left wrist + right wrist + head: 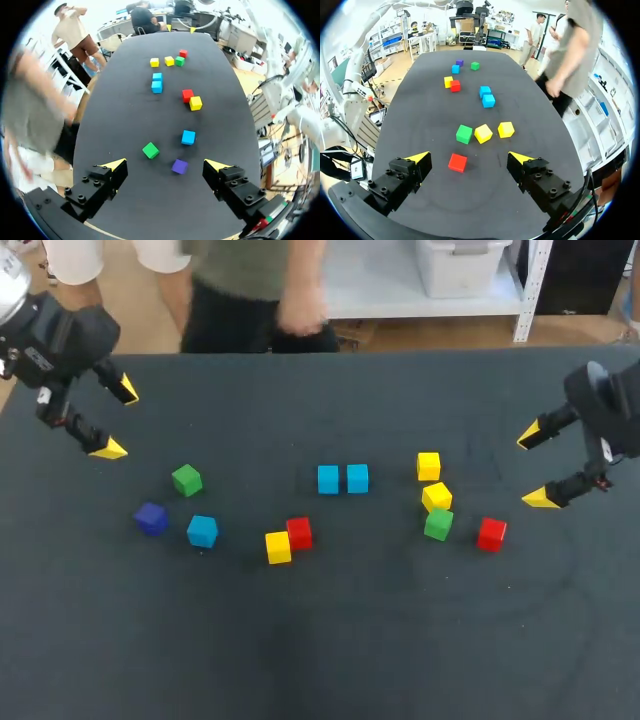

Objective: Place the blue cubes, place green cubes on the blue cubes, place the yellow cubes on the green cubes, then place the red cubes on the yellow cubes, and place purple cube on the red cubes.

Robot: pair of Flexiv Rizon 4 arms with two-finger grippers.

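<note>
With left gripper (118,420) and right gripper (534,467) both spread wide and empty, I would lower the left squarely over the stray blue cube (202,530), avoiding the nearby purple cube (151,518).

I record my left hand (117,420) wide open, raised at the far left. My right hand (534,467) is equally open at the far right.

Table (300,640) matt, cloth-like — cubes (357,478) smooth, sl. glossy.
</note>
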